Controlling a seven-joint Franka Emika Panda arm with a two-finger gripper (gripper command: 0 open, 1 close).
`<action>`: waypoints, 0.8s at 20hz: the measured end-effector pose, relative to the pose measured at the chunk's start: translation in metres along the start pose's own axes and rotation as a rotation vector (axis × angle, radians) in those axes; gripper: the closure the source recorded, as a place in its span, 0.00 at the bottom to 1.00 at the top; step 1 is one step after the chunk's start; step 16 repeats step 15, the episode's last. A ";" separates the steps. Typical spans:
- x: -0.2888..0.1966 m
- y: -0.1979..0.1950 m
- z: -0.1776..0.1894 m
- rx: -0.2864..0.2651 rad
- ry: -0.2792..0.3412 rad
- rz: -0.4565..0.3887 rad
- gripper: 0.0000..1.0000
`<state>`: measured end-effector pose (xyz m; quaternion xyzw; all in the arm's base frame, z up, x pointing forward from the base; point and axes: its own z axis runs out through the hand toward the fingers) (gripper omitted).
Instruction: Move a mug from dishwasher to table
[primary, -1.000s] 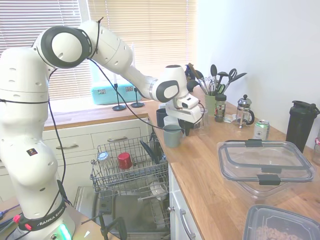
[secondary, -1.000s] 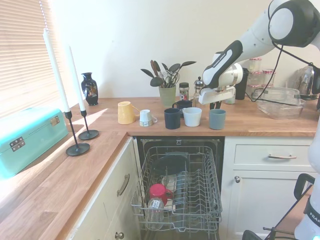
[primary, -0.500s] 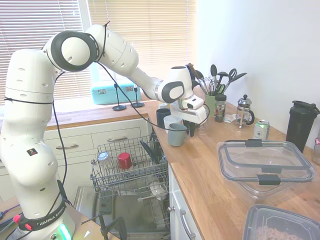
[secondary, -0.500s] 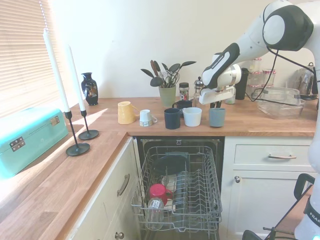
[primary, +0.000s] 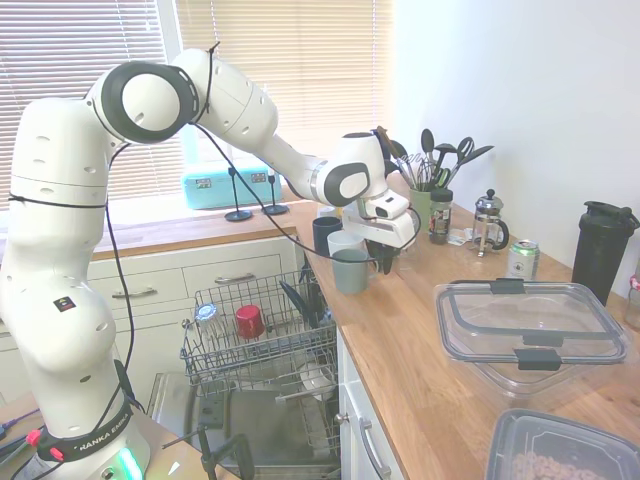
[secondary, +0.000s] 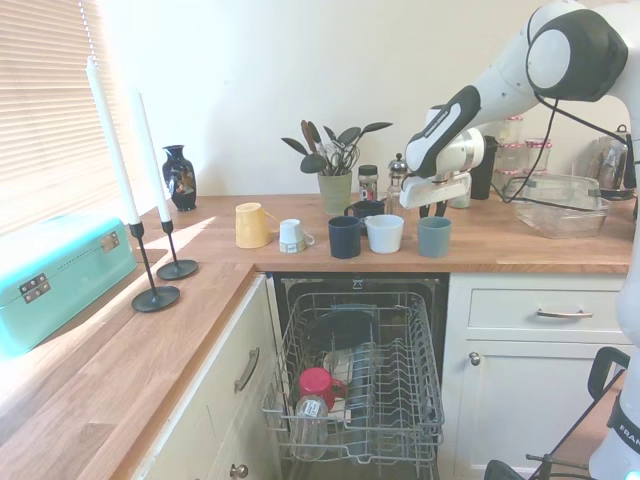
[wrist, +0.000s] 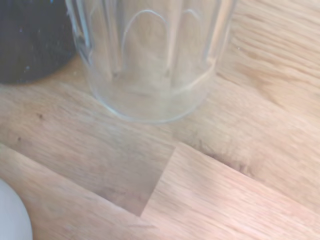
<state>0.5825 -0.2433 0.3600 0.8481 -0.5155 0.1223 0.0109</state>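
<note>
a: the white arm's two-finger tool (primary: 385, 255) is now held still; the plain grey-blue ceramic mug (primary: 350, 270) has not been shifted.

b: so the mug is judged delivered?

a: it is seen upright on the light-brown wooden bench (primary: 420, 340), near the edge above the open built-in dishwasher (primary: 260, 340), just beside a white cup (primary: 342, 243). nothing is seen carried. whether the tool is released or clenched cannot be told.

b: then only a clean retreat is thought to be left.
</note>
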 end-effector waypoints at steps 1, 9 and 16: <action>0.000 0.001 0.000 0.000 0.000 0.001 0.00; 0.002 0.027 -0.030 0.054 0.054 0.037 0.00; -0.052 0.062 -0.092 0.155 0.121 0.002 0.00</action>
